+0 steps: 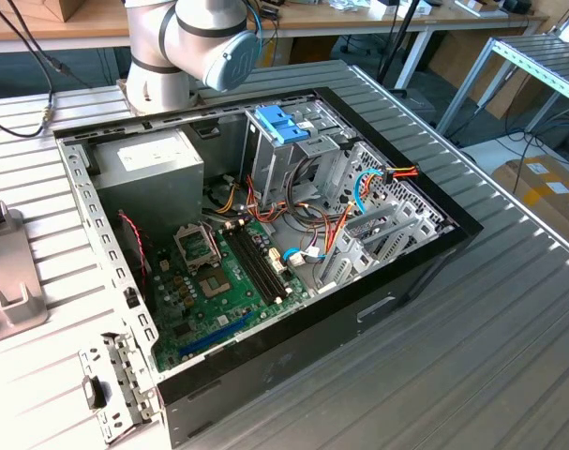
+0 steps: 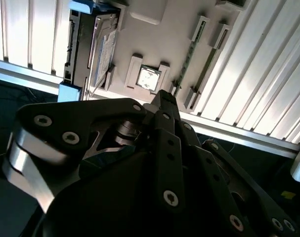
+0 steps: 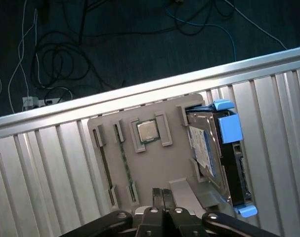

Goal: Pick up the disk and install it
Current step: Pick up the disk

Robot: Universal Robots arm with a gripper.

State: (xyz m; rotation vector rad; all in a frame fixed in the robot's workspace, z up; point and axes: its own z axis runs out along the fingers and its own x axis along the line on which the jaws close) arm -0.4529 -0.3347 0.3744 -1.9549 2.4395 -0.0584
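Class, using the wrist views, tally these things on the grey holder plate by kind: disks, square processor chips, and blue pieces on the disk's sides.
disk: 1
square chip: 1
blue pieces: 2
Total: 4

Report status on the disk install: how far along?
Nothing is done yet. The disk sits in the grey holder, ungrasped. The end effector hovers over the holder, shut and empty. Pickup and install into the open computer case are not yet done.
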